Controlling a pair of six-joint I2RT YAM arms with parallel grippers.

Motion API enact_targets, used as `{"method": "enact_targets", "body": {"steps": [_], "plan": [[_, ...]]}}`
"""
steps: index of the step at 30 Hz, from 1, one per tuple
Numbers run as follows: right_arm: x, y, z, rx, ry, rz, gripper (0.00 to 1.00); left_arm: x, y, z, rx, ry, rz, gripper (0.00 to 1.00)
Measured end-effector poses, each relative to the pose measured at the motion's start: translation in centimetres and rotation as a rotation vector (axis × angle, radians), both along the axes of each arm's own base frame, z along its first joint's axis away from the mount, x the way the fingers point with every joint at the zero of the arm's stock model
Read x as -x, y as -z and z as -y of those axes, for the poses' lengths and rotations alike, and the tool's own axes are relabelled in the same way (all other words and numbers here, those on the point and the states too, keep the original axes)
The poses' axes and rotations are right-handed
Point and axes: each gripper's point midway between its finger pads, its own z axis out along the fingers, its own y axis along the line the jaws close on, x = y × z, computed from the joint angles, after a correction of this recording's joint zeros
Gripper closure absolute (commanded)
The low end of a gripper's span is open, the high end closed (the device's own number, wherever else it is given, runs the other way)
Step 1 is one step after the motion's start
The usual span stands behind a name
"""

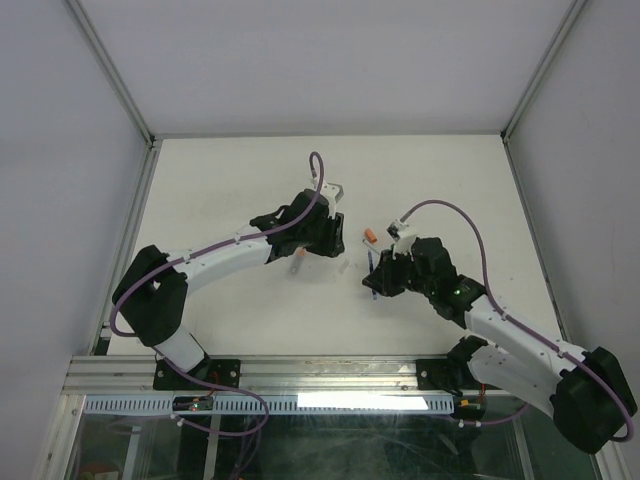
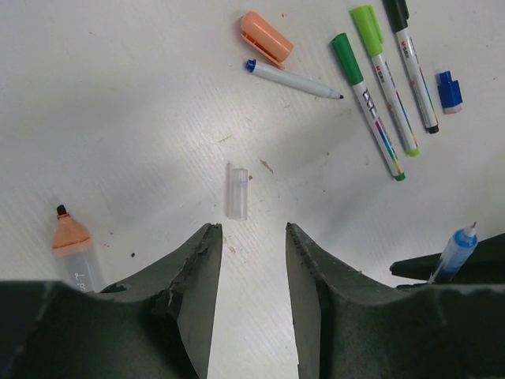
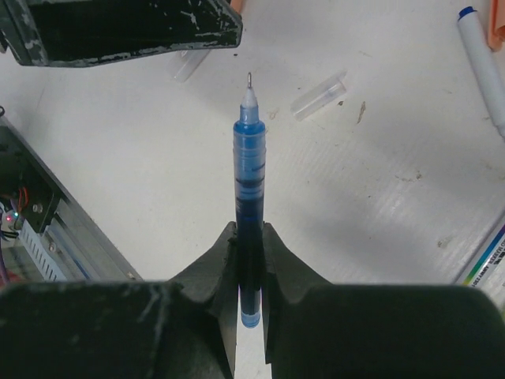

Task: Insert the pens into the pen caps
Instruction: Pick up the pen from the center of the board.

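Right wrist: blue pen (image 3: 249, 174), uncapped, seemingly translucent.

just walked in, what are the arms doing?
The right gripper is shut on an uncapped blue pen, with the tip pointing away from it. The left gripper is open just short of a clear cap, which lies flat on the table; nothing is between its jaws. Three capped pens, an orange cap and a blue cap lie further out.
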Motion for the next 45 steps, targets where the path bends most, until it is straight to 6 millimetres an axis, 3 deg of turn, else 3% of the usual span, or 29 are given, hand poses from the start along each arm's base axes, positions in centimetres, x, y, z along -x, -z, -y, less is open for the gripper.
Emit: {"method": "enact_targets", "body": {"steps": [7,10,16,21,29,33,37,45], "plan": [[0.2,0.4,-0.1,0.039,-0.044,-0.016,1.00,0.2,-0.1,0.4,0.029,0.011,-0.001,0.58],[-0.1,0.5,0.0,0.044,-0.015,-0.031,1.00,0.8,-0.2,0.3,0.065,0.005,-0.012,0.51],[-0.9,0.1,-0.5,0.008,0.047,-0.068,1.00,2.3,-3.5,0.2,0.258,-0.047,0.004,0.39],[-1.2,-0.1,-1.2,-0.029,0.054,-0.085,1.00,2.0,-6.5,1.2,0.409,-0.079,0.018,0.36],[-1.6,-1.5,-2.3,-0.089,0.032,-0.068,1.00,2.0,-7.2,2.3,0.497,-0.091,-0.021,0.35],[-1.6,-2.1,-2.7,-0.117,0.022,-0.059,1.00,2.1,-6.8,3.0,0.515,-0.075,-0.043,0.37],[-1.7,-2.5,-2.9,-0.134,0.016,-0.056,1.00,2.2,-5.2,3.5,0.498,-0.063,-0.082,0.42],[-1.7,-2.7,-3.2,-0.146,0.014,-0.059,1.00,2.8,-4.4,4.3,0.510,-0.017,-0.120,0.66]]}}
